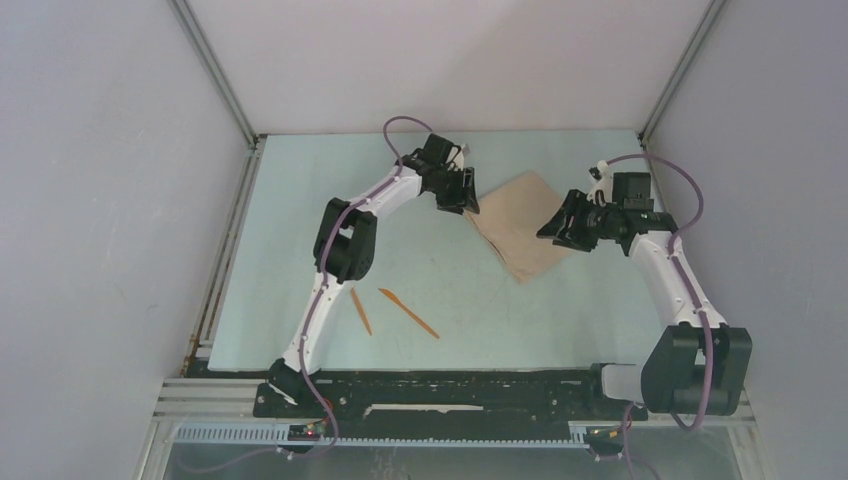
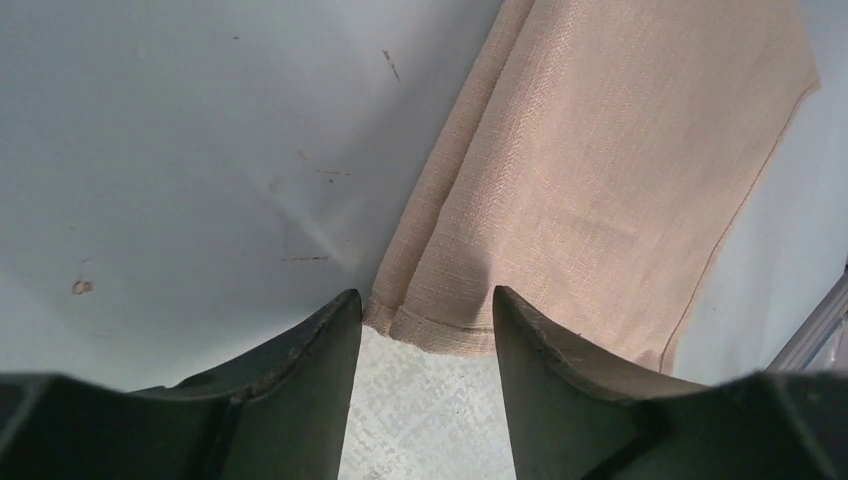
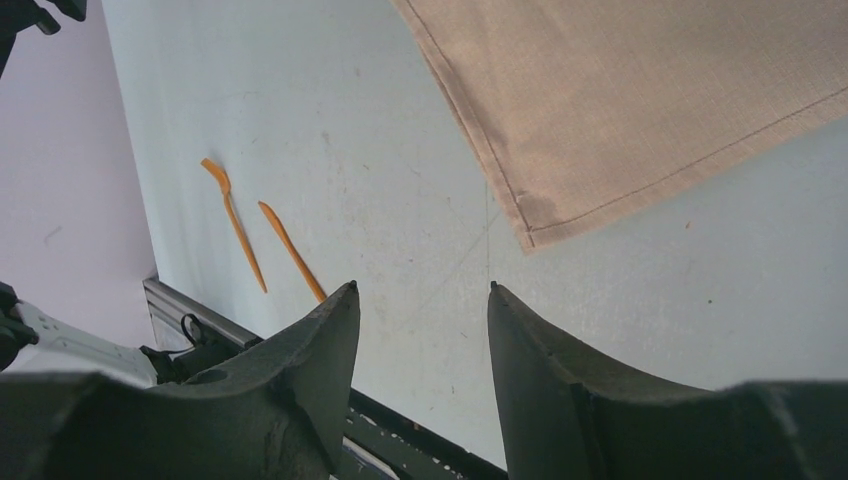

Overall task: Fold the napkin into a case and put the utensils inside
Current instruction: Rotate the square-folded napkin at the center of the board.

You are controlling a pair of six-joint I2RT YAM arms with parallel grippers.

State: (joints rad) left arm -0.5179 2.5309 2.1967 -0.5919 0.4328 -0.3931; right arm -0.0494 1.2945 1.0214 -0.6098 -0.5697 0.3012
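Left end effector [image 2: 423, 295], apart, at napkin [image 2: 600, 180] folded corner: pinch both layers squarely. Right end effector [image 3: 421, 288], apart, empty: grip nearest corner.

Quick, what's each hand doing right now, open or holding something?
Left hand: open, gripping nothing; the napkin edge lies at its fingertips.
Right hand: open, empty.

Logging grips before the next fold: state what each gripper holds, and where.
Nothing is held: left gripper open, a corner of the napkin just ahead of it; right gripper open and empty.
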